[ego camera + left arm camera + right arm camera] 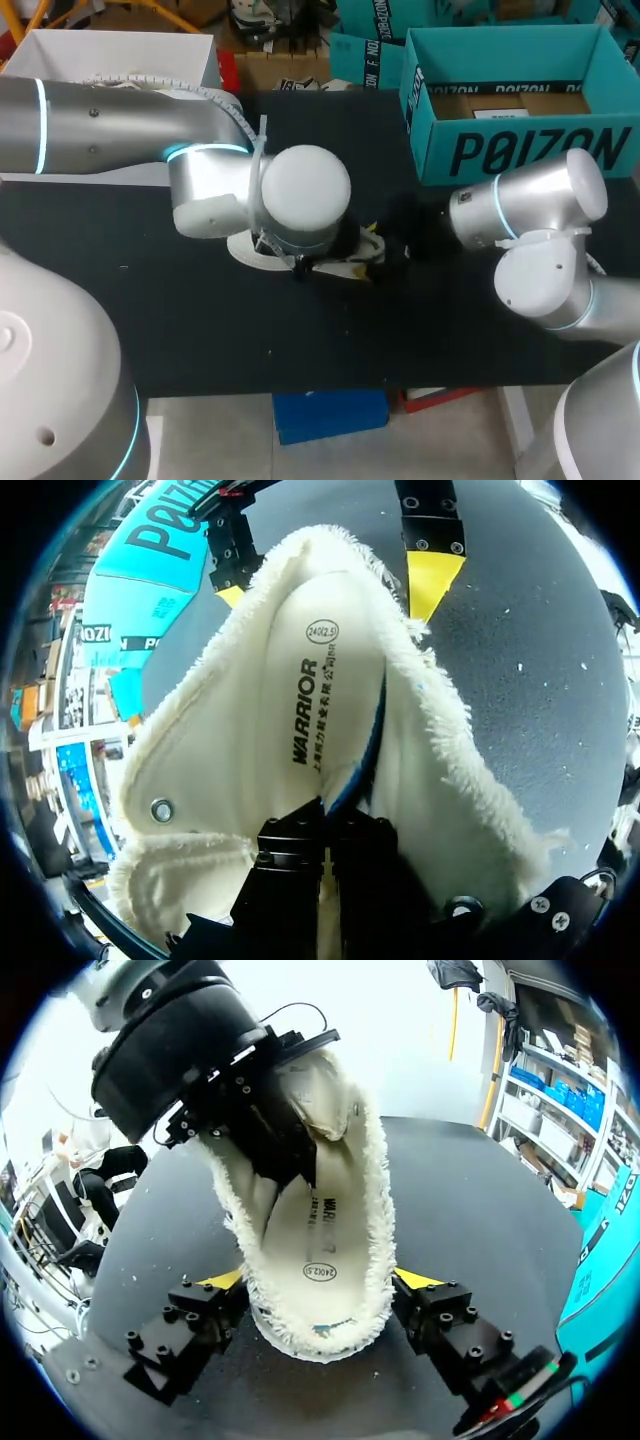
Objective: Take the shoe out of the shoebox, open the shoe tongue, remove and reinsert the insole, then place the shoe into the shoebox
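A: Where is the shoe (372,1200)?
B: Between the fingers of the right gripper (318,1282). The yellow tips stand wide apart and press the fleecy rim from two sides, so that gripper has one end of the shoe clamped.
A: And the left gripper (325,825)?
B: It reaches into the shoe's opening from the other end, facing the right gripper. Its black fingers are pinched tight together on the raised, blue-edged side of the insole (300,690). The rest of the insole lies inside the shoe, ahead of those fingers.
A: The shoebox (520,150)?
B: Teal and open, standing on the black table (200,330) beyond the right gripper, apart from the shoe
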`<action>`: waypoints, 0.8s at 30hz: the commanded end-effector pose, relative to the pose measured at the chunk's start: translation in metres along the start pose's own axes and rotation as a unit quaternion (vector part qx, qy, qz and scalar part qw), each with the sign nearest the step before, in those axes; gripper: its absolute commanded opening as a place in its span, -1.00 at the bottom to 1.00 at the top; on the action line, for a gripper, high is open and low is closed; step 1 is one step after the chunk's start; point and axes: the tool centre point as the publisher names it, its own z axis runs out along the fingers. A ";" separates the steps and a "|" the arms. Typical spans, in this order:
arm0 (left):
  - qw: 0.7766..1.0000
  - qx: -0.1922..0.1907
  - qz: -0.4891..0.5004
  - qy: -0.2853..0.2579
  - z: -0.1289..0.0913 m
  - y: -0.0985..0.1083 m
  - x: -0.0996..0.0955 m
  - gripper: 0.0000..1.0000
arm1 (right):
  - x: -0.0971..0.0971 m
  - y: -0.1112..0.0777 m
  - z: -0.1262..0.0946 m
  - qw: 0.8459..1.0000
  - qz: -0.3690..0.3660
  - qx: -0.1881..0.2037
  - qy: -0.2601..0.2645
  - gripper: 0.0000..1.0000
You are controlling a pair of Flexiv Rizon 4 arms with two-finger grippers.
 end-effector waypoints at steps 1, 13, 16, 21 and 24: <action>0.997 0.075 0.007 0.033 0.032 0.014 -0.007 -1.00 | 0.000 -0.003 0.002 1.000 0.000 0.001 -0.001 -1.00; 0.986 0.142 0.015 0.089 -0.016 -0.001 -0.004 -1.00 | 0.000 -0.003 0.002 1.000 0.000 0.001 -0.001 -1.00; 0.984 0.151 0.013 0.094 -0.025 -0.004 -0.005 -1.00 | 0.000 -0.003 0.002 1.000 0.000 0.001 -0.001 -1.00; 0.980 0.166 0.007 0.106 -0.039 -0.007 -0.005 -1.00 | 0.000 -0.003 0.002 1.000 0.000 0.001 -0.001 -1.00; 0.979 0.170 0.009 0.112 -0.044 -0.010 -0.004 -1.00 | 0.000 -0.003 0.002 1.000 0.000 0.001 -0.001 -1.00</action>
